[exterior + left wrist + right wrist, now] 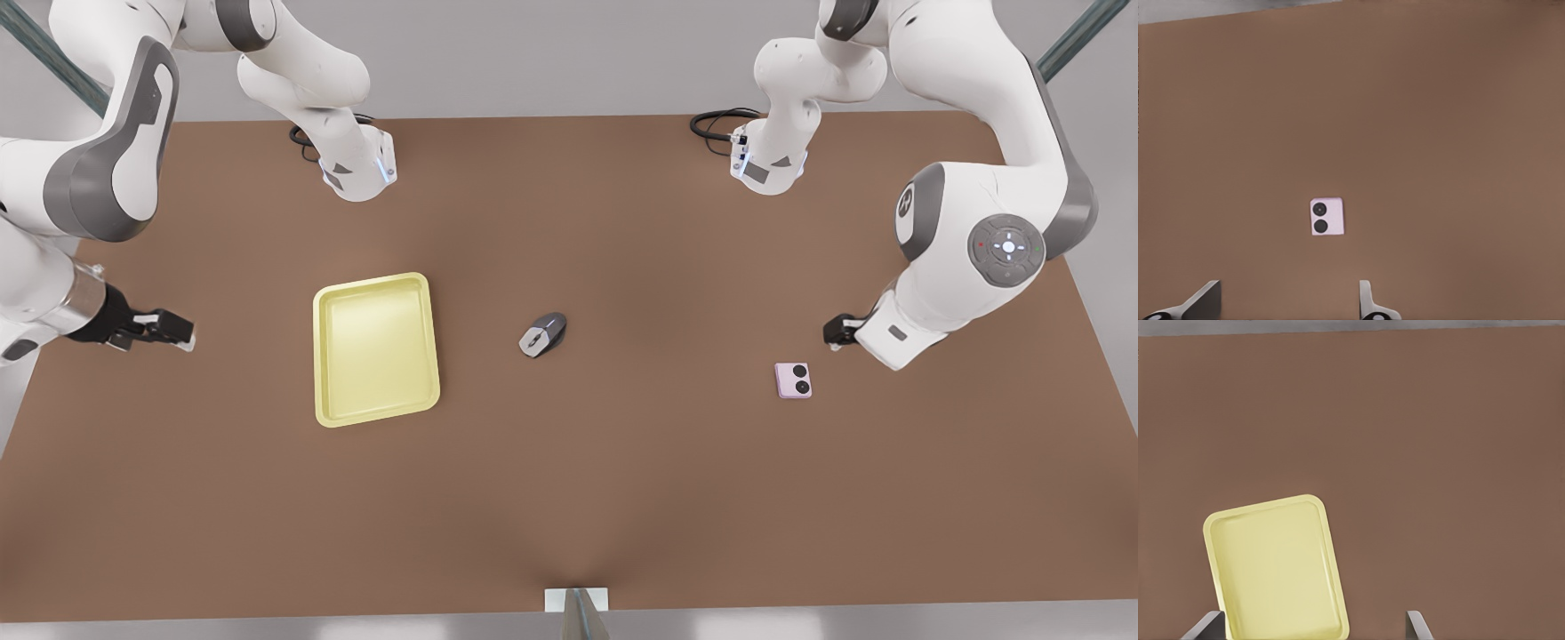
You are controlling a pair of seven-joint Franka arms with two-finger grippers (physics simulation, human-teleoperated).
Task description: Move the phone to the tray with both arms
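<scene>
Phone [793, 380] flat on table [622, 498] | left tool [837, 332] near, released; right tool [169, 331] beside tray [376, 348], released

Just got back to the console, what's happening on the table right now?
Nothing is being held yet. The phone lies flat on the table, apart from the mouse and the yellow tray, which holds nothing. The left tool, on the front view's right, hangs open near the phone. The right tool, on the front view's left, hangs open beside the tray.
</scene>
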